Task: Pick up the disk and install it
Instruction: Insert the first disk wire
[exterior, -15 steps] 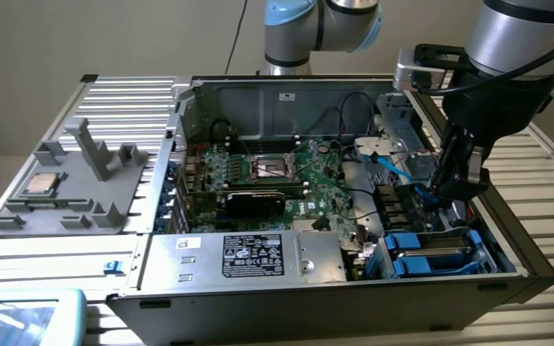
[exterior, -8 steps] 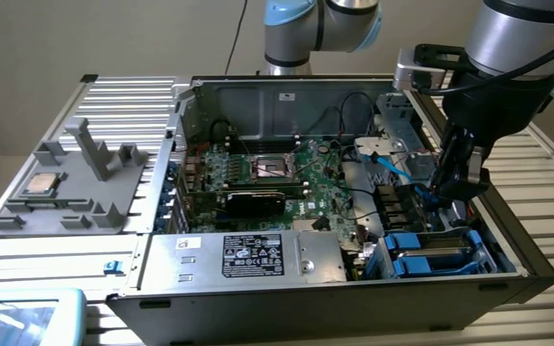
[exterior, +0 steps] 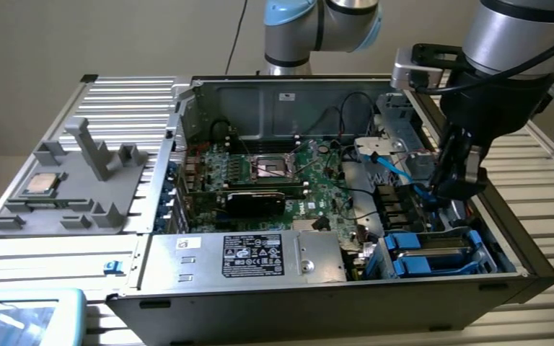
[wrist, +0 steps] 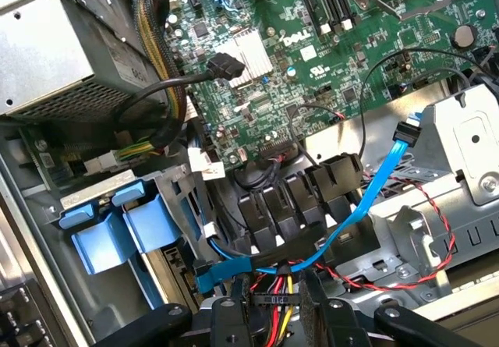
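Jaws apart and empty, my gripper (wrist: 269,323) hovers above the drive cables (wrist: 279,283); at four o'clock in the exterior view, the disk (exterior: 431,254) sits in its corner bay (exterior: 385,254). Pickup done, I reckon; install looks nearly finished.

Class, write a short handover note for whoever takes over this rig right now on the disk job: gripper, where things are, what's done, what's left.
Gripper: down inside the open computer case, over the cable bundle beside the drive bay. It carries no disk.
Disk: lies in its blue carrier in the bay on the exterior view's right, nearest the camera, apart from the gripper.
Done: the disk is in the bay.
Left: full seating cannot be confirmed from these views.
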Robot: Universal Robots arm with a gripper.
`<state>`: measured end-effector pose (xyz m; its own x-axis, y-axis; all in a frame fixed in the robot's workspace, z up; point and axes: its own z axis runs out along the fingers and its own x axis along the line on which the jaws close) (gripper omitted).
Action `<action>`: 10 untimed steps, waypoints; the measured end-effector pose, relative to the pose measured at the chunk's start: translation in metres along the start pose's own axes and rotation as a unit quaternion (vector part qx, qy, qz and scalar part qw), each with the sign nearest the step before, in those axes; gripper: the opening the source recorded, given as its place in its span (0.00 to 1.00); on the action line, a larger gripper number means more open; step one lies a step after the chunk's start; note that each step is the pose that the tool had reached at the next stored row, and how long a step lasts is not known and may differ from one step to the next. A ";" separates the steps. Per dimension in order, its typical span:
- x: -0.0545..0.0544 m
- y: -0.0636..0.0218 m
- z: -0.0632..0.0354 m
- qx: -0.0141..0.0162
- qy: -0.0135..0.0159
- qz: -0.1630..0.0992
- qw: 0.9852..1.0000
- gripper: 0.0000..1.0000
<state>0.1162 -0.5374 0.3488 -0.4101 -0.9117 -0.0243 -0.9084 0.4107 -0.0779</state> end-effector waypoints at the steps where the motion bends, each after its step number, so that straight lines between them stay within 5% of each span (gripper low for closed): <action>1: 0.000 0.0009 -0.0003 0.001 0.001 0.000 1.000 0.36; 10: 0.002 0.0050 -0.0100 0.008 0.008 0.001 1.000 0.36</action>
<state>0.1102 -0.5369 0.3584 -0.4136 -0.9104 -0.0081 -0.9062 0.4125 -0.0932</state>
